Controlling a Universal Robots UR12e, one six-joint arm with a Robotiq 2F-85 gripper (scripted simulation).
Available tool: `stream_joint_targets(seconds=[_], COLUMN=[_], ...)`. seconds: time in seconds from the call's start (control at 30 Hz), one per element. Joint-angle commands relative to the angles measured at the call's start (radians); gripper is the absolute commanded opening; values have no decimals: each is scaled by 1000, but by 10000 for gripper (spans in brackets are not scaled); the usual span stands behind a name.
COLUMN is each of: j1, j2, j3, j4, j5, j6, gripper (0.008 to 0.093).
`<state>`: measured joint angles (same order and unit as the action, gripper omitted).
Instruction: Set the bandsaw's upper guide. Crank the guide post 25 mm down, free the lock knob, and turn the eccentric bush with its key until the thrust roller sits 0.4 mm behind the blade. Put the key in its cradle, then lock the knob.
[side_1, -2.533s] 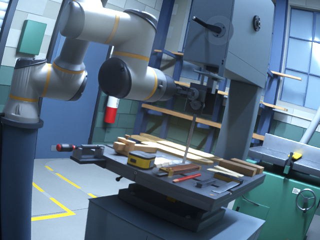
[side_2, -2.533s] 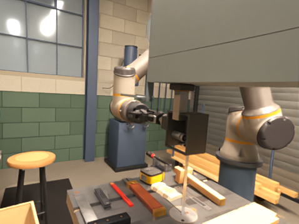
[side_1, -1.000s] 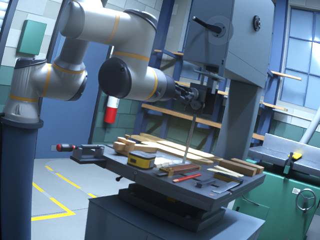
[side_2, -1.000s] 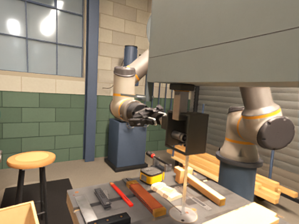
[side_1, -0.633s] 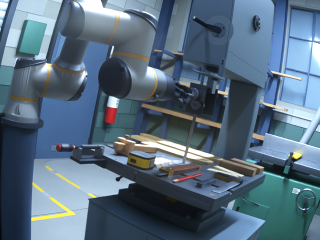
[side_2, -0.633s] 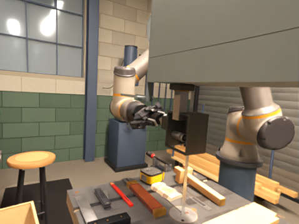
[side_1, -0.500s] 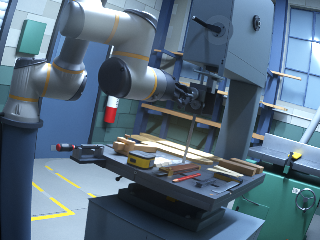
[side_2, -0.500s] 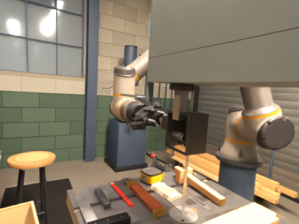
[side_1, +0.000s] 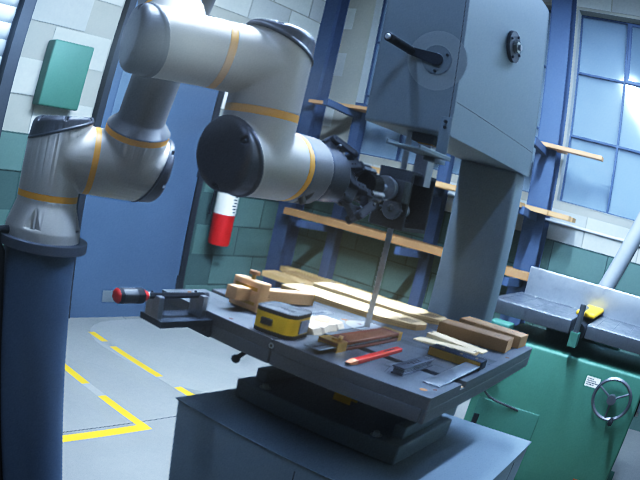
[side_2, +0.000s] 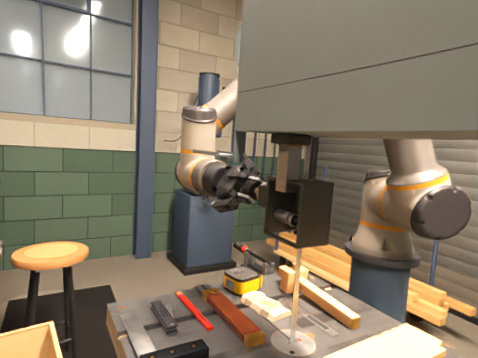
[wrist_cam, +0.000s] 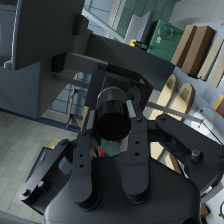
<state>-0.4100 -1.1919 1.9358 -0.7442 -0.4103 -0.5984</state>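
Above the saw table the black guide block (side_1: 413, 199) (side_2: 300, 210) hangs on the guide post (side_2: 289, 167) under the grey upper housing. The blade (side_1: 380, 279) (side_2: 295, 295) runs down from it to the table. A dark round lock knob (wrist_cam: 111, 117) (side_1: 385, 186) sticks out of the block's side, and my gripper is open, with its fingers on either side of it. The red-handled key (side_1: 132, 295) (side_2: 241, 247) lies in its cradle (side_1: 176, 305) at the table's left end. The crank handle (side_1: 413, 49) sits high on the housing.
Behind the saw stand blue racks with wood planks (side_1: 362, 230) and a green brick wall. On the table lie a yellow tape measure (side_1: 282, 319), wood blocks (side_1: 483, 333), a red pencil (side_1: 373, 355) and a square (side_1: 455, 369). The base of my own arm (side_2: 405, 210) stands to the side.
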Motion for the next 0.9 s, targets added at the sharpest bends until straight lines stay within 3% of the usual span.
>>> stream_joint_targets(seconds=[0.0,0.87], j1=[0,0], j2=[0,0], j3=[-1,-1], j4=[0,0], j5=[0,0], j6=[18,515], gripper=[80,80])
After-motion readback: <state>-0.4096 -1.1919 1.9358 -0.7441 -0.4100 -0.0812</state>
